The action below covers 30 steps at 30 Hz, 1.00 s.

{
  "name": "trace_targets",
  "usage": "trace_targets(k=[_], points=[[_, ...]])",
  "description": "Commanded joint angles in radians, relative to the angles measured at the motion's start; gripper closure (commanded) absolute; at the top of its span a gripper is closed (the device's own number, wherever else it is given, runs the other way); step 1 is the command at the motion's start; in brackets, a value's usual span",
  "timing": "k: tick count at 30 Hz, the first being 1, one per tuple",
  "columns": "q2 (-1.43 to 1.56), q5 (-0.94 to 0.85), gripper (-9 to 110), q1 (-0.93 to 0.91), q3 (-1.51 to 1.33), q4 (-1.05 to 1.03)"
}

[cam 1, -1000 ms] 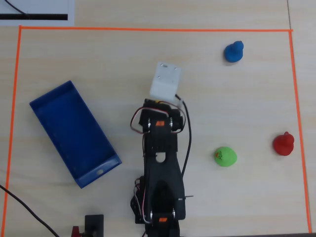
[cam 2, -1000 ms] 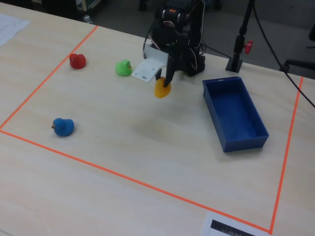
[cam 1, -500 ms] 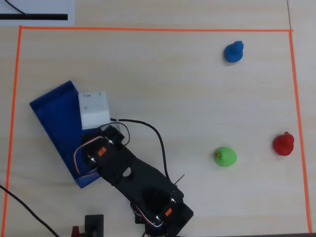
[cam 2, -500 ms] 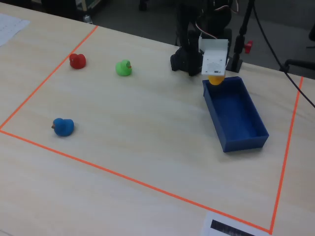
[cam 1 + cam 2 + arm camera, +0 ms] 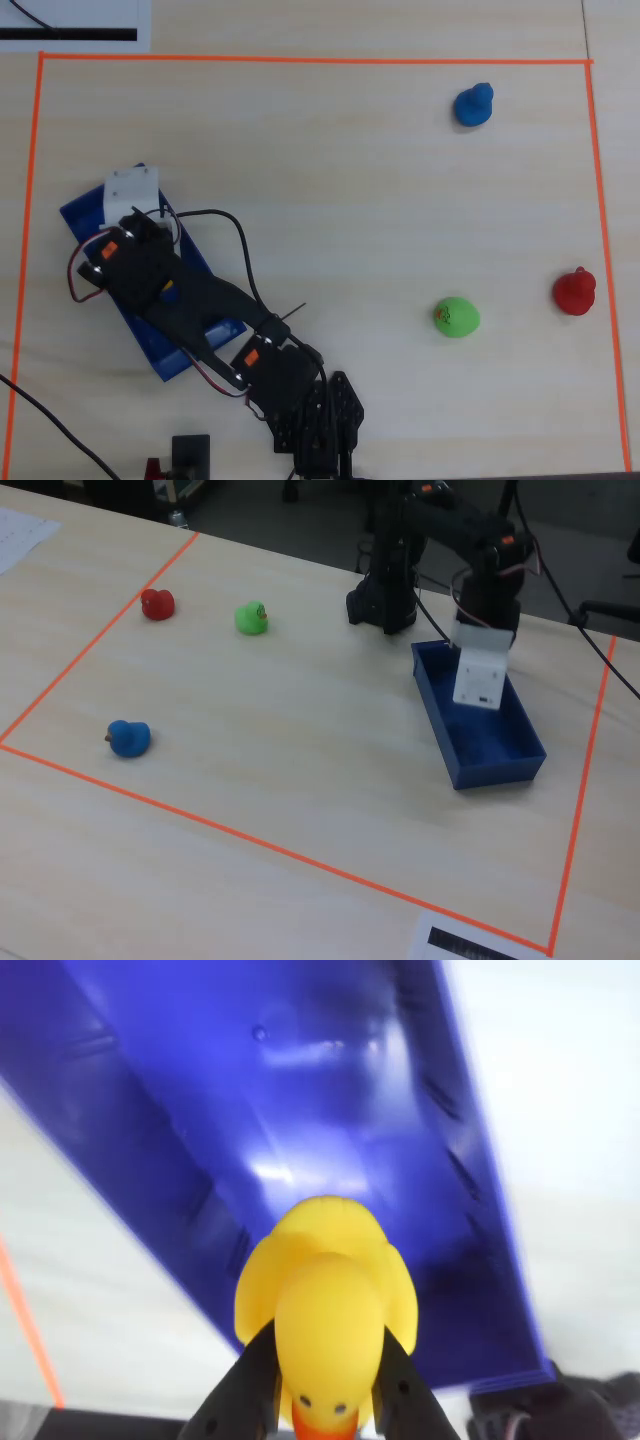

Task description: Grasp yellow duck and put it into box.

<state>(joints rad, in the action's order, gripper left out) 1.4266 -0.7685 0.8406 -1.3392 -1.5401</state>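
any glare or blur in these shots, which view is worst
Wrist view is worst: the yellow duck is in focus between the jaws, but the blue box behind it is soft and shows bright glare patches on its floor. Overhead view is evenly lit and mildly soft, with no glare. Fixed view is sharp enough on the table, though the background beyond it is dark.

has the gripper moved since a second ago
Yes. In the overhead view the gripper, shut on the yellow duck, swung left from near the frame's middle, away from the green duck, to above the blue box.
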Motion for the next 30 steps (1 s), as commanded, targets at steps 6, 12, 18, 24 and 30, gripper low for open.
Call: trace_targets(k=[6,12,18,24,30], points=[[-0.179,-0.009,85,0.005,0.183,0.008],[-0.115,-0.055,82,-0.049,0.141,0.021],[0.086,-0.146,90,-0.156,0.044,0.023],[0.505,-0.325,101,-0.462,-0.31,0.172],[0.969,-0.64,101,-0.839,-1.043,0.673]])
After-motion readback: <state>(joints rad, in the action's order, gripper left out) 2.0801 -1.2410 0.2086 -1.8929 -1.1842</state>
